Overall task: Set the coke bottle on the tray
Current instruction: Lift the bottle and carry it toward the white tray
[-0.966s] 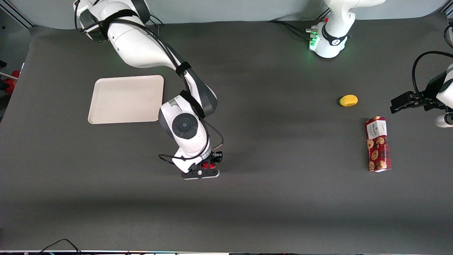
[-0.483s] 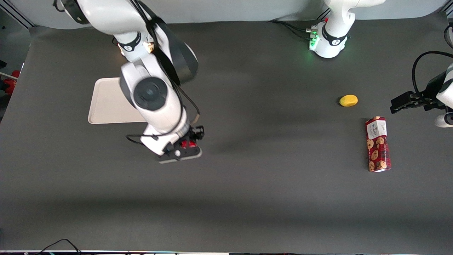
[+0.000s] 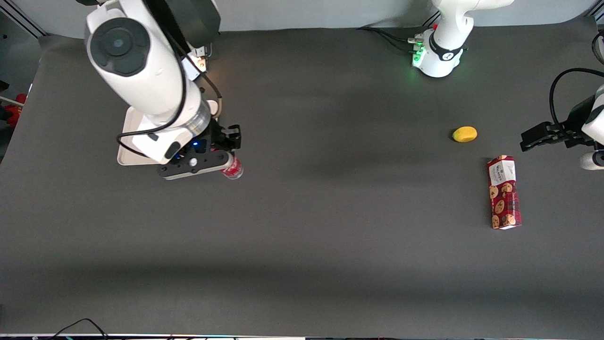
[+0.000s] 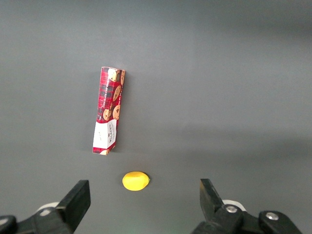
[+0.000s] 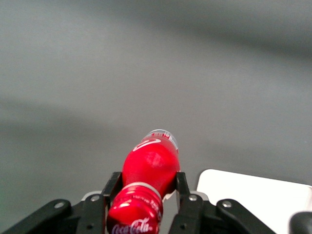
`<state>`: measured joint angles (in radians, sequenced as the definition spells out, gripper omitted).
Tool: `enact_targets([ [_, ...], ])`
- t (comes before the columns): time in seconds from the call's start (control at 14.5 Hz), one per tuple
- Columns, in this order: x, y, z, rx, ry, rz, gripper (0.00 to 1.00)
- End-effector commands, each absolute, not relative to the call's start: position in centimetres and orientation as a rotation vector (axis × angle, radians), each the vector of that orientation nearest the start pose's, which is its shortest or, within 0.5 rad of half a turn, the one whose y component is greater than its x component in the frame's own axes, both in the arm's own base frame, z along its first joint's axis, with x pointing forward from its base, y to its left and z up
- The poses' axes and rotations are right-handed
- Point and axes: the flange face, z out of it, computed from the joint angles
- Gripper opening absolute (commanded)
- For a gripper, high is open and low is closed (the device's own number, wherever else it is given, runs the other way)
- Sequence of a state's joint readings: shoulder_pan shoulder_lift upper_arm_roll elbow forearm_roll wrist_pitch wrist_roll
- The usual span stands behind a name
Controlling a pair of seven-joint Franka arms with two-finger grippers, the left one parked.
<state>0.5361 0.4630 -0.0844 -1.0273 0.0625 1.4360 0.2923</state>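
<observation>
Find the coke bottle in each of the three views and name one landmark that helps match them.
Front view: the coke bottle pokes out under the gripper, beside the tray.
Right wrist view: the coke bottle sits clamped between the fingers.
Left wrist view: not in it.
Shared landmark: the tray, in the front and right wrist views.

We count one coke bottle (image 3: 233,168), one tray (image 3: 126,142), one cookie box (image 3: 504,192), one lemon (image 3: 465,134) and two grippers (image 3: 214,158).
</observation>
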Motion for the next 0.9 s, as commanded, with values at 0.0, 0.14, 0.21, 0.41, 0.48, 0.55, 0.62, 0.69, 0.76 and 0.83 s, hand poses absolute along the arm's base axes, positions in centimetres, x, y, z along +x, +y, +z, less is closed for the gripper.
enact_targets([
  [0.0, 59.1, 26.8, 56.0, -3.14, -0.292, 0.167, 0.0],
  [0.14, 57.5, 22.5, 54.3, -3.159, -0.349, 0.129, 0.0],
  [0.21, 56.5, 20.8, 53.2, -3.168, -0.375, 0.118, 0.0],
  [0.41, 53.3, 14.9, 50.5, -3.186, -0.447, 0.123, 0.0],
  [0.48, 52.1, 12.4, 49.6, -3.187, -0.455, 0.115, 0.0],
  [0.55, 50.7, 9.7, 48.1, -3.174, -0.465, 0.116, 0.0],
  [0.62, 49.3, 7.7, 46.9, -3.161, -0.493, 0.097, 0.0],
  [0.69, 48.2, 5.6, 45.8, -3.155, -0.51, 0.1, 0.0],
  [0.76, 47.5, 3.2, 45.1, -3.152, -0.512, 0.114, 0.0],
  [0.83, 47.0, 0.9, 44.1, -3.144, -0.521, 0.13, 0.0],
])
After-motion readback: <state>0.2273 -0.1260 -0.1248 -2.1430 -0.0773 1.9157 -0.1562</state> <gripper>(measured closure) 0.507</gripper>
